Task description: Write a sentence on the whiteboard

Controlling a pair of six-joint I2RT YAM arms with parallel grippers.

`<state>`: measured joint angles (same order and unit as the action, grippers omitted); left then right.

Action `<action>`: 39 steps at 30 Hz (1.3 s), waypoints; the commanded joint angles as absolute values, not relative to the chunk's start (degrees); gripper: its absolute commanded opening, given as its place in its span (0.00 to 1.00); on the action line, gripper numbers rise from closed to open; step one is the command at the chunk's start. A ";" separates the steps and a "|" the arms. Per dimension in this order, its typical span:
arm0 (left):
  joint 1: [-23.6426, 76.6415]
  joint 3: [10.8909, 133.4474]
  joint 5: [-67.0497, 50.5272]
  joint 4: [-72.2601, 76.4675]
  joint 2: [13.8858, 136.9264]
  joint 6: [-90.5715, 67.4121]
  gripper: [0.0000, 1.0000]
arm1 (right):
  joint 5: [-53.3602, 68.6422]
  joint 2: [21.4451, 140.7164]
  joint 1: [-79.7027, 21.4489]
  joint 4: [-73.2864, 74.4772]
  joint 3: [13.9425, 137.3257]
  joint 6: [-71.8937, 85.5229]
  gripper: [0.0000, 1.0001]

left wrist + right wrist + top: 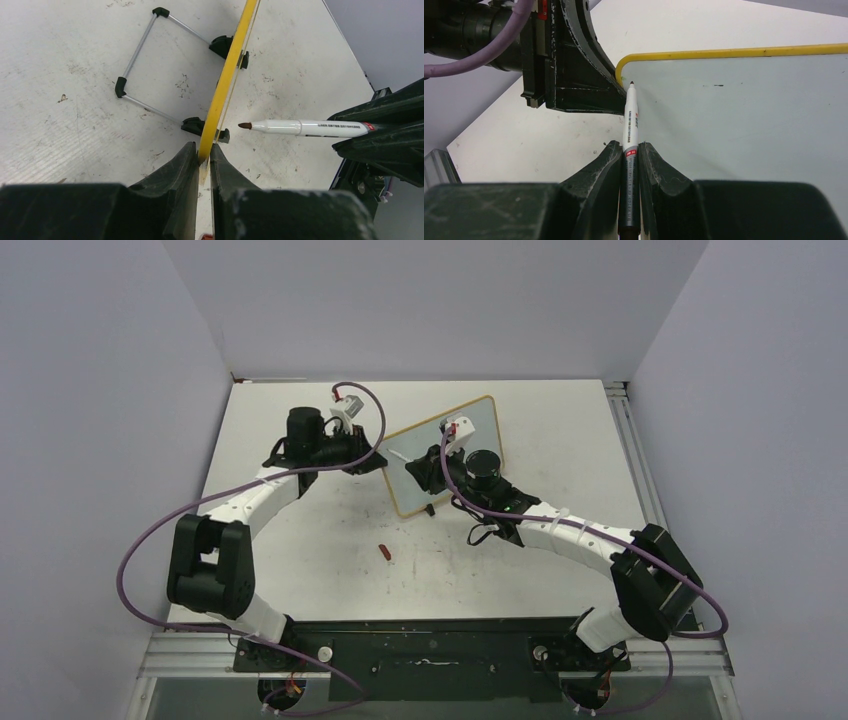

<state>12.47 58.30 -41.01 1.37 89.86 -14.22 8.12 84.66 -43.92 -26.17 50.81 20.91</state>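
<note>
**Marker at the whiteboard's corner**

Nearest me, a small red piece (385,551) lay on the table (330,570). Beyond it my right claw (626,150) pinched the marker (630,115), its tip by the whiteboard (749,115) corner, a small gap between them. My left claw (202,152) clamped the propped whiteboard's yellow frame

The whiteboard (749,110) shows a glossy white face rimmed in smooth yellow, seemingly plastic; its stand (145,42), upper left of the frame, is thin bright metal rod with black plastic feet. The barrel of the marker (305,128) is smooth white; the tabletop (65,130) matt, scuffed.
</note>
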 commanded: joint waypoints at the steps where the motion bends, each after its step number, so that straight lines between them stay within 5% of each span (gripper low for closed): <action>1: 14.05 60.22 -36.67 -4.05 89.12 -9.84 0.00 | 6.88 84.20 -44.15 -30.18 53.22 19.90 0.05; 39: 14.59 60.21 -36.96 -4.66 88.24 -8.77 0.00 | 5.33 87.32 -44.31 -31.13 53.01 20.12 0.05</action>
